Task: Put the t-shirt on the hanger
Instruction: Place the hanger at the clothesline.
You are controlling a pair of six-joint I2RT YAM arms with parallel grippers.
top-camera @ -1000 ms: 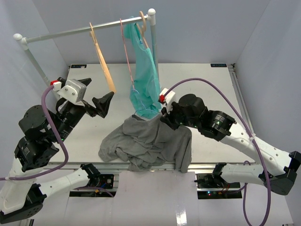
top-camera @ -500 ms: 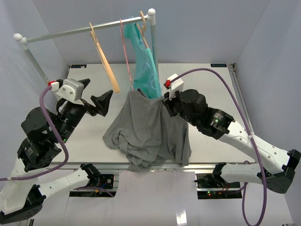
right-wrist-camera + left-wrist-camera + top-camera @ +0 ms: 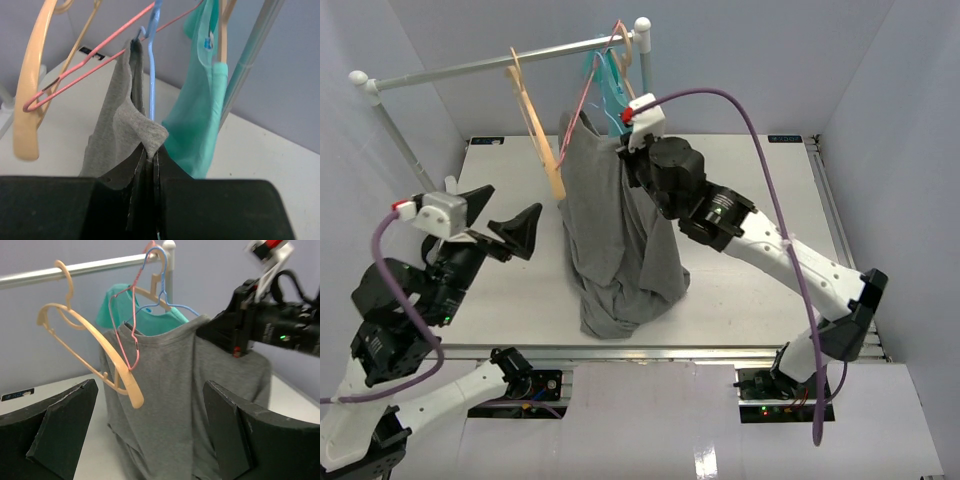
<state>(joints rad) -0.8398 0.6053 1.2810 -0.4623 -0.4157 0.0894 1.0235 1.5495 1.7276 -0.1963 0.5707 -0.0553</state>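
The gray t-shirt hangs lifted from my right gripper, its lower part bunched on the table. In the right wrist view the right gripper is shut on a fold of the t-shirt. The light-blue hanger hangs on the rail, its wire right beside the shirt's top edge. It also shows in the left wrist view and from above. I cannot tell whether it is inside the shirt. My left gripper is open and empty left of the shirt.
A white rail on posts spans the back. On it hang tan hangers, a pink hanger and a teal garment, close behind the shirt. The tan hanger's end lies against the shirt's left side.
My right gripper has raised the t-shirt from a heap on the table up and back to the rail. The left gripper has drawn back toward the near left.
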